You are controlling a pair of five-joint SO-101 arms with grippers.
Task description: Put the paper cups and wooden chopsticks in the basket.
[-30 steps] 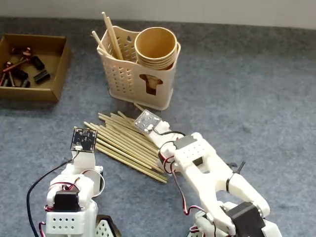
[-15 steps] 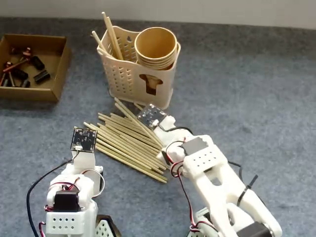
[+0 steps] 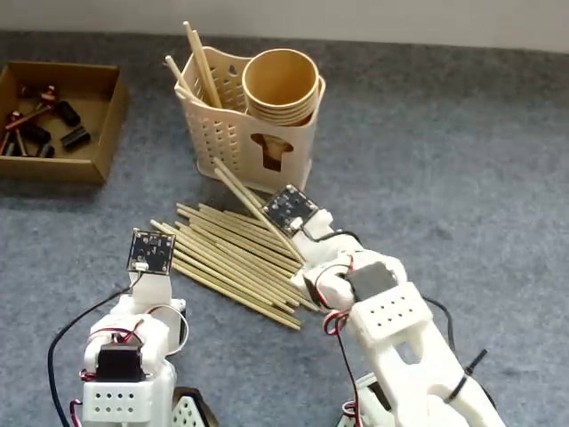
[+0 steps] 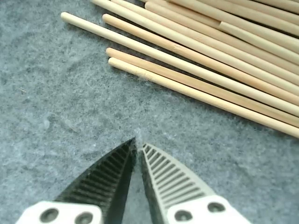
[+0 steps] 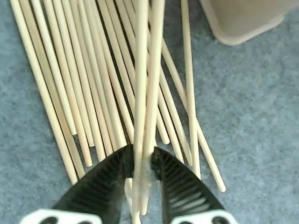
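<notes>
Since a second ago the right arm (image 3: 391,320) has risen higher over the grey felt surface (image 3: 462,160). It has lifted a pair of pale wooden chopsticks (image 5: 141,93) out of the pile, where none was raised before. The pair's free end now slants up toward the lower front of the basket. The left arm (image 3: 133,347) has not moved.

The right arm reaches in from the near right corner, its wrist over the right end of the pile. The right gripper (image 5: 142,151) is clamped on the lifted pair, the black jaws pressing the sticks from both sides. The left arm stands at the near edge, left of the middle. The left gripper (image 4: 137,142) points down at bare felt just beside the pile, its jaws together on nothing.

The loose pile of wooden chopsticks (image 3: 227,253) lies mid-surface, between the arms and the cream perforated plastic basket (image 3: 240,142). The basket stands toward the far edge and holds a stack of brown paper cups (image 3: 280,84) and a few upright chopsticks (image 3: 200,67). A shallow brown cardboard tray (image 3: 107,133) of small dark parts sits at the far left corner.
</notes>
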